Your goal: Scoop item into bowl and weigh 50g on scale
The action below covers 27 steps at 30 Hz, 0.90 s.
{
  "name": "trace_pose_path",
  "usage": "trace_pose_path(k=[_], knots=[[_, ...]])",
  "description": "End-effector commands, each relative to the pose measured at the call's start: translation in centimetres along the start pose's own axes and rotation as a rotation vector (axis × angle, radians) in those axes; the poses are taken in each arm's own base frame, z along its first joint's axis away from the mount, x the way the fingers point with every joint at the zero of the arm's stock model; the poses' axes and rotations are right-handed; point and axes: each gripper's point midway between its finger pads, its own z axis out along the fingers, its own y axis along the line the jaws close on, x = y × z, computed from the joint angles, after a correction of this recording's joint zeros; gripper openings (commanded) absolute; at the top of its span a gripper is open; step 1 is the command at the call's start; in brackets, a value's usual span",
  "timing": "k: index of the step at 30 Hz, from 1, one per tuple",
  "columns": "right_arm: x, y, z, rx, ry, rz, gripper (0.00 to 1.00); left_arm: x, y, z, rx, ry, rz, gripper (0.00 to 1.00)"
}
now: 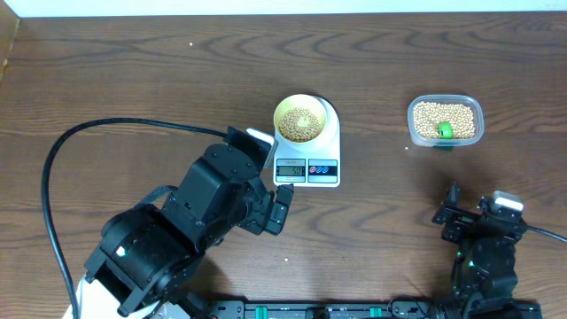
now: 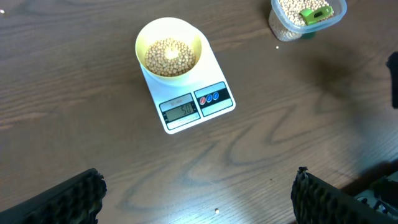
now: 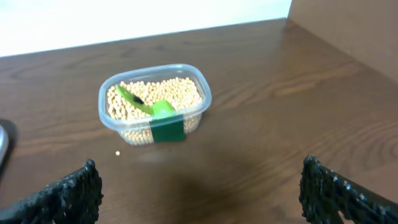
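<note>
The pale yellow bowl (image 1: 300, 120) (image 2: 169, 55) sits on the white scale (image 1: 310, 168) (image 2: 189, 112) and holds tan beans (image 2: 169, 56). The display reads about 50. A clear plastic tub (image 1: 445, 120) (image 3: 155, 102) at the right holds more beans (image 3: 180, 93) and a green scoop (image 3: 155, 109) (image 1: 446, 131). My left gripper (image 2: 198, 202) (image 1: 275, 199) is open and empty, near the scale's front left. My right gripper (image 3: 202, 193) (image 1: 465, 217) is open and empty, in front of the tub.
One loose bean (image 2: 216, 211) lies on the wooden table between the left fingers, another (image 3: 117, 154) lies beside the tub. A black cable (image 1: 53, 177) loops at the left. The table's far edge (image 1: 283, 11) runs along the top.
</note>
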Motion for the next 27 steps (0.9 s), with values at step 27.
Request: trace_pose_path(k=[27], knots=[[2.7, 1.8, 1.7, -0.083, -0.014, -0.018, 0.99, -0.3, 0.0, -0.5, 0.003, -0.017, 0.011, 0.98]])
